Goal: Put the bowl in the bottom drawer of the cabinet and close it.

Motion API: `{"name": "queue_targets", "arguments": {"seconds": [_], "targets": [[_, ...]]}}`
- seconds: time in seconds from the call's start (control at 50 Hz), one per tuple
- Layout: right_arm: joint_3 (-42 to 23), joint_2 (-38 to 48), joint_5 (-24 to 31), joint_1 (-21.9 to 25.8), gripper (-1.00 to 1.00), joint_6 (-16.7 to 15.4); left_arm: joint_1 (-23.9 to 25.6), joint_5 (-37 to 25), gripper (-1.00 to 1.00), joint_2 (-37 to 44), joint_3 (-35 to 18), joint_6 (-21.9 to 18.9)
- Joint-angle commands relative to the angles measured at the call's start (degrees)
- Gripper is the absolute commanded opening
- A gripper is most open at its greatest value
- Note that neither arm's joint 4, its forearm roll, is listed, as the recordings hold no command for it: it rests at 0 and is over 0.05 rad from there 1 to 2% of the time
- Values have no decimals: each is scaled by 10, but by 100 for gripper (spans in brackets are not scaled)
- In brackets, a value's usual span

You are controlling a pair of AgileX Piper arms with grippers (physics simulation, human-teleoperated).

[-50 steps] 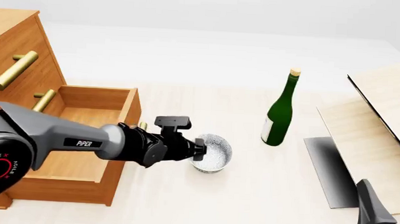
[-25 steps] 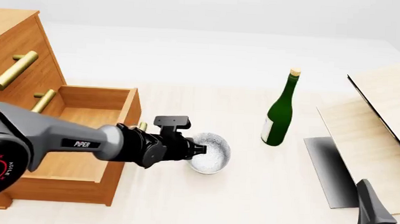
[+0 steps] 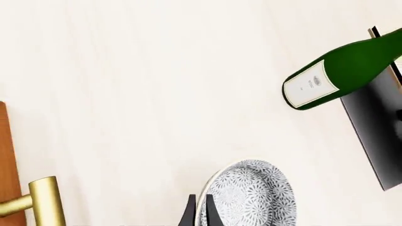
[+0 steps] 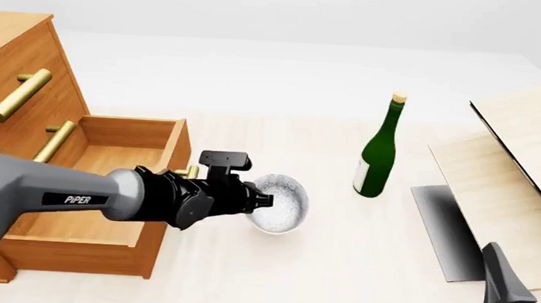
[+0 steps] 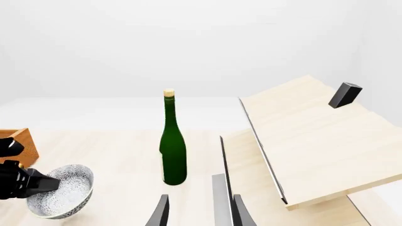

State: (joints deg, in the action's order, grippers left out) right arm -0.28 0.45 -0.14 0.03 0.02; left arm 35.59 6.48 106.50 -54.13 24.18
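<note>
Left wrist view: left hand (image 3: 198,212) pinched almost fully closed on the rim of the bowl (image 3: 251,195), one finger (image 3: 189,213) outside the wall, the other inside. Same grip seen from the front, left hand (image 4: 266,200) at the bowl's (image 4: 281,204) near-left edge, bowl tilted and apparently lifted clear of the table (image 4: 339,266). From the right wrist, bowl (image 5: 61,190) canted with its mouth turned up and toward the camera, hanging off the dark fingers.

Just behind and to the left of the hand, the bottom drawer (image 4: 111,185) pulled open, empty inside, its brass handle (image 4: 188,169) beside the wrist. Cabinet (image 4: 19,83) beyond that, upper two drawers shut.

Ahead and to the right of the hand, well apart, a green bottle (image 4: 378,154) upright. Farther right, pale boards (image 4: 510,171) over a dark slab.

Right hand (image 5: 197,214) parked low at the table's near right, fingers parted, nothing between them.

Judged handling: rigid, glazed, probably slippery and breakable; light enough for a rim pinch, though an off-centre hold lets it swing and tip. Best kept gripped firmly across the wall, moved slowly, lowered into the drawer rather than dropped.
</note>
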Motion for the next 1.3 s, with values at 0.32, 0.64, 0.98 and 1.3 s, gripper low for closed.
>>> {"name": "queue_targets", "arguments": {"seconds": [0.32,0.64,0.98,1.3], "targets": [[0,-1,0,0,100,0,-6,0,-100,-62,36,-25],[0,0,0,0,100,0,-7,-2,-100,-97,58,-33],[0,0,0,0,100,0,-12,-4,-100,-135,81,-44],[0,0,0,0,100,0,-19,-13,-100,-178,103,-58]]}}
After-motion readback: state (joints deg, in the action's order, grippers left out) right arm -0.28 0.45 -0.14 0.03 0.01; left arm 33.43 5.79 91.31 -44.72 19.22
